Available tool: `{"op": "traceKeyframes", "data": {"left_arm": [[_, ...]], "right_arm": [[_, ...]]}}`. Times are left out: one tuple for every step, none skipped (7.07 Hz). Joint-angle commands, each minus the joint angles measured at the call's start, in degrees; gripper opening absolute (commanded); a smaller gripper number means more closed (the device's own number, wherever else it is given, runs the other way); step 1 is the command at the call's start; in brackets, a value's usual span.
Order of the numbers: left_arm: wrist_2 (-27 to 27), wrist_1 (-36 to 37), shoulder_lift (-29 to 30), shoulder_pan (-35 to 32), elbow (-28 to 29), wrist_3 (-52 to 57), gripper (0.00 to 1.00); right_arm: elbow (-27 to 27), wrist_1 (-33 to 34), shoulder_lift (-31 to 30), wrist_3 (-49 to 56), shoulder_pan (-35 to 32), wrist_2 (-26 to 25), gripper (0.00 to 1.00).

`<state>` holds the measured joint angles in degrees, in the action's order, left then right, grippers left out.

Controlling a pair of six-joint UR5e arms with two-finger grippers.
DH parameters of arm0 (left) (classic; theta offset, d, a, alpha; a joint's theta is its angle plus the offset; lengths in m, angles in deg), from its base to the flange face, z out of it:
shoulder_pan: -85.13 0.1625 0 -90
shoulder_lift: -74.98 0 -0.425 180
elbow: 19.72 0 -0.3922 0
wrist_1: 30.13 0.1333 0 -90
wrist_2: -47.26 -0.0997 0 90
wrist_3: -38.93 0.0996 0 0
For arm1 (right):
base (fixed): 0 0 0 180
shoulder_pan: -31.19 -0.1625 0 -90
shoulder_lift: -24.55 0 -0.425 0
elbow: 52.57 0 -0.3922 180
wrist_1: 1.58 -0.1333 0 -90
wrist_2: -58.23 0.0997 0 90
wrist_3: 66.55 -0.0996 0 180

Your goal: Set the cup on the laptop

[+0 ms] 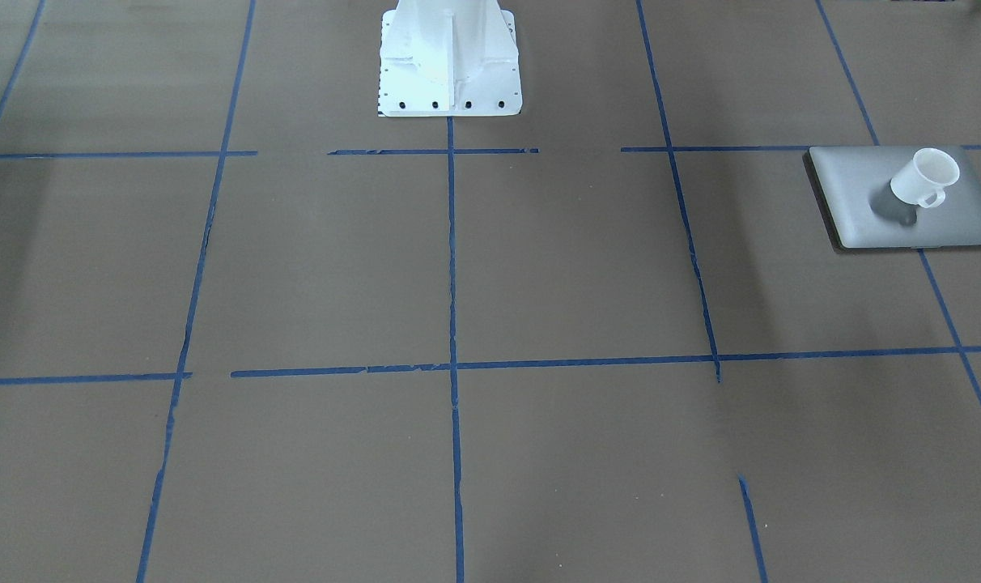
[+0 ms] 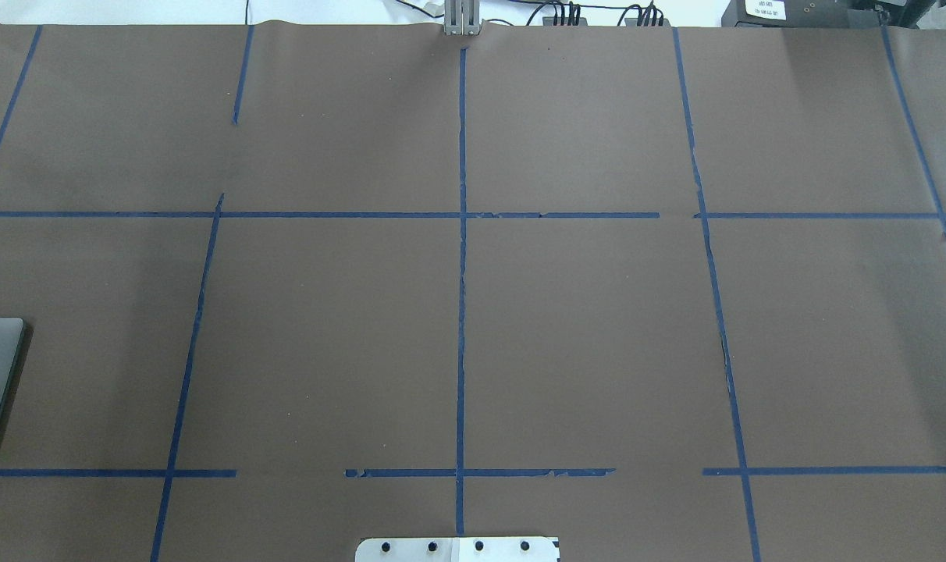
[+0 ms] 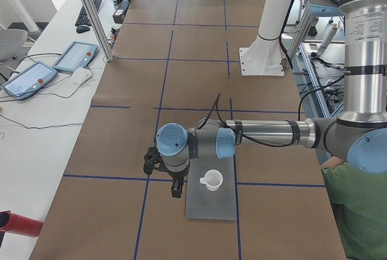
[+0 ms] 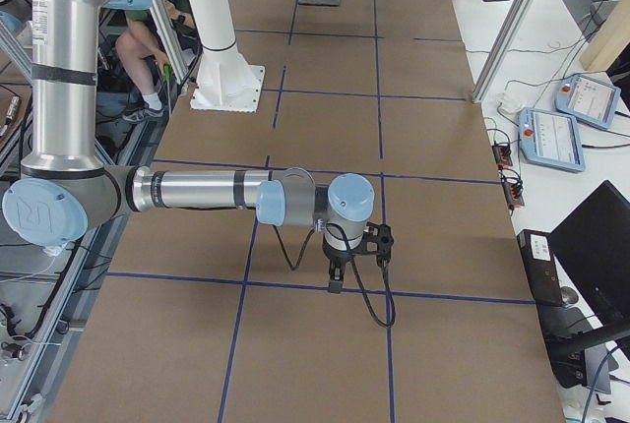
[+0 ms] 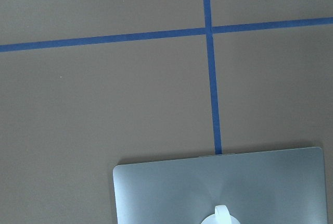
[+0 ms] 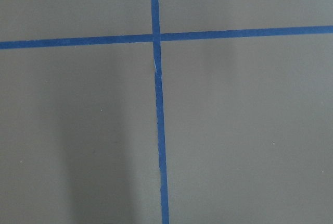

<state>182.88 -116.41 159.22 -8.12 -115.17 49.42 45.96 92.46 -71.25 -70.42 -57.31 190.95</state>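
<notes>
Closest to me, the left arm (image 3: 266,132) stretches its forearm level over the worktop (image 1: 458,283). Its wrist is bent so that the left hand (image 3: 176,188) points straight down beside the laptop (image 3: 211,205) and apart from the cup (image 3: 212,179). Whether its fingers stand open or closed I cannot tell. The cup stands upright on the closed lid, its handle turned toward that hand and its inside plain white. At the far end the right arm (image 4: 197,190) has the same pose, with the right hand (image 4: 336,282) pointing down near the blue tape lines (image 4: 443,294) — its opening I cannot tell either.
</notes>
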Motion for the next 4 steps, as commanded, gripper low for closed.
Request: {"op": "traceKeyframes", "data": {"left_arm": [[0.0,0.0,0.0,0.0,0.0,0.0,1.00],[0.0,0.0,0.0,0.0,0.0,0.0,1.00],[0.0,0.0,0.2,0.0,-0.1,0.0,1.00],[0.0,0.0,0.4,0.0,0.0,0.0,1.00]], "right_arm": [[0.0,0.0,0.0,0.0,0.0,0.0,1.00],[0.0,0.0,0.0,0.0,0.0,0.0,1.00],[0.0,0.0,0.0,0.0,0.0,0.0,1.00],[0.0,0.0,0.0,0.0,0.0,0.0,1.00]]}}
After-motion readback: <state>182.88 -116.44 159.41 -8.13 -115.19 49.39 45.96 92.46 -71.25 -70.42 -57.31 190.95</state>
